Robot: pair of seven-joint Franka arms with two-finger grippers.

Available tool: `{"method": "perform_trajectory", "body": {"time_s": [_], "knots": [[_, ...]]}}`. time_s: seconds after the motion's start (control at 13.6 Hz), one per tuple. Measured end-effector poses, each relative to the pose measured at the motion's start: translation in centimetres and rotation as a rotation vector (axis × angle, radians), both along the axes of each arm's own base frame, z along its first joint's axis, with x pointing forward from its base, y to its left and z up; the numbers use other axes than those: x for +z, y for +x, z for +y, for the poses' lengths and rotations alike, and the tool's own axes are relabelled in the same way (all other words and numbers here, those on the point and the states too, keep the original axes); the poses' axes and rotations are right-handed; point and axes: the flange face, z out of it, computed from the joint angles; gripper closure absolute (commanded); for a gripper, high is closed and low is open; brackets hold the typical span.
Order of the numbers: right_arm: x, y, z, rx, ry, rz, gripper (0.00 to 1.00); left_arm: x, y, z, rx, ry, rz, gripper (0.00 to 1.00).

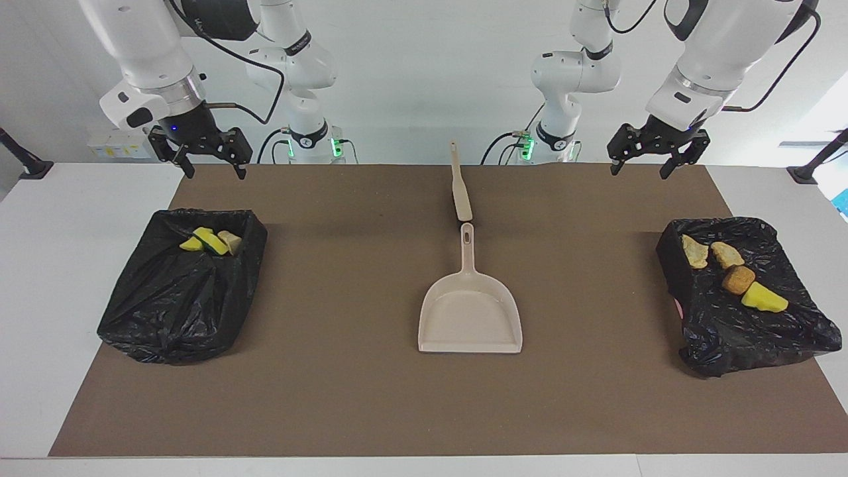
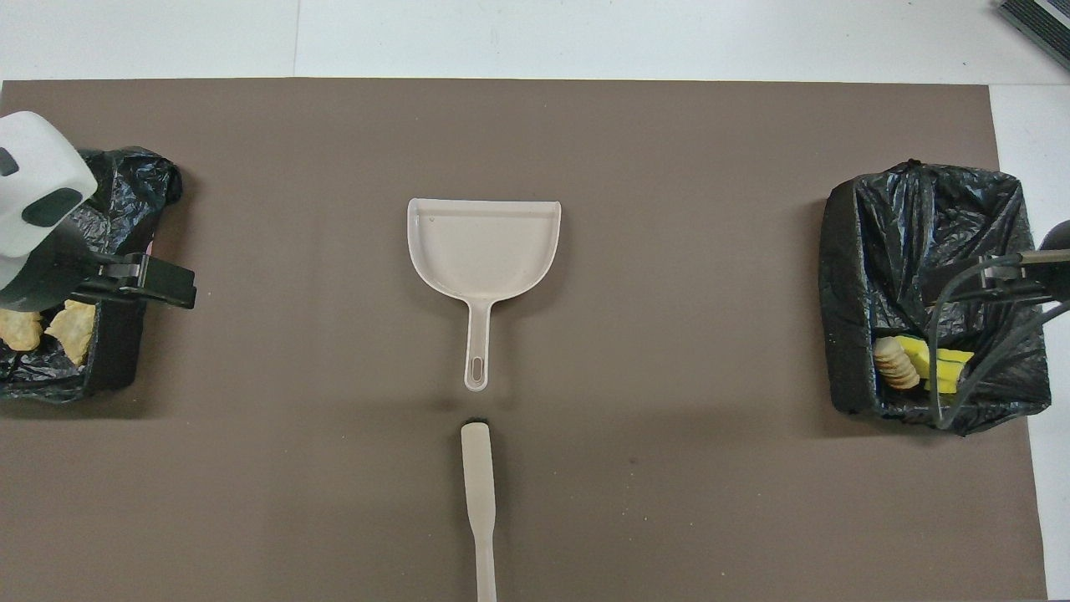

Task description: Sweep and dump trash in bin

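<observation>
The trash lies in two black-bag bins. In the bin [image 1: 742,331] [image 2: 125,180] at the left arm's end are two tan chunks [image 1: 694,252] [image 2: 73,330], an orange-brown nugget [image 1: 737,279] and a yellow wedge [image 1: 764,298]. The bin [image 1: 172,298] [image 2: 919,217] at the right arm's end holds yellow wedges [image 1: 199,242] [image 2: 940,364] and a tan chunk [image 1: 230,242] [image 2: 894,364]. My left gripper [image 1: 638,171] [image 2: 159,284] hangs open and empty, high over the mat by its bin. My right gripper [image 1: 216,173] waits open and empty, high by the other bin.
A beige dustpan [image 1: 470,311] [image 2: 485,247] lies empty mid-mat, its handle pointing toward the robots. A beige brush [image 1: 461,189] [image 2: 478,485] lies in line with that handle, nearer to the robots. A brown mat [image 1: 344,397] covers the white table.
</observation>
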Motion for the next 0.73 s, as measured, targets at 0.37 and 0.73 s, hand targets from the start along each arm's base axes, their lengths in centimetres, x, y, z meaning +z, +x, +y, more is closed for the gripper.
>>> {"method": "perform_trajectory", "body": {"time_s": [0.37, 0.73], "knots": [[0.0, 0.0, 0.0, 0.0, 0.0, 0.0, 0.0, -0.1, 0.0, 1.2, 0.019, 0.002, 0.014, 0.0], [0.0, 0.0, 0.0, 0.0, 0.0, 0.0, 0.0, -0.2, 0.0, 1.2, 0.019, 0.003, 0.017, 0.0]]}}
